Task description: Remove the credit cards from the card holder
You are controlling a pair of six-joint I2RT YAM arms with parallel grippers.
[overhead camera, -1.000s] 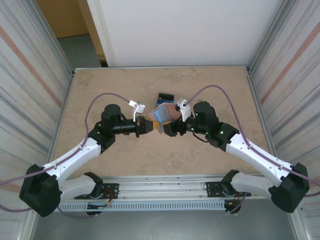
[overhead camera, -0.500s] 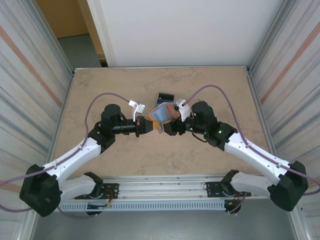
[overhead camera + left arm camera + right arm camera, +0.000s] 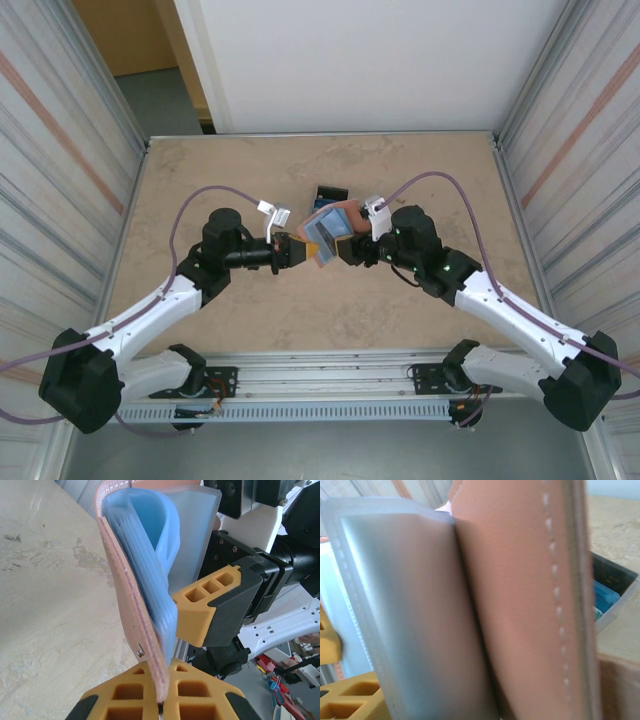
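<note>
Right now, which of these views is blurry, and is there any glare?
Right wrist view: the card holder sits so close that its leather and stitching look soft. Left wrist view: it is crisp, stitching and sleeves clear. Top external view: even light, faint shadows, no glare on the table.

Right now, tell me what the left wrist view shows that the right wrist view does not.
Left wrist view: the left gripper clamped on the card holder's salmon edge, its blue sleeves fanned open, and an orange finger of the right gripper beside them. Right wrist view: the holder's stitched salmon outside close up, and an open box, dark inside with blue things in it, standing on the table behind. Both: the holder, a frosted sleeve and the table.
</note>
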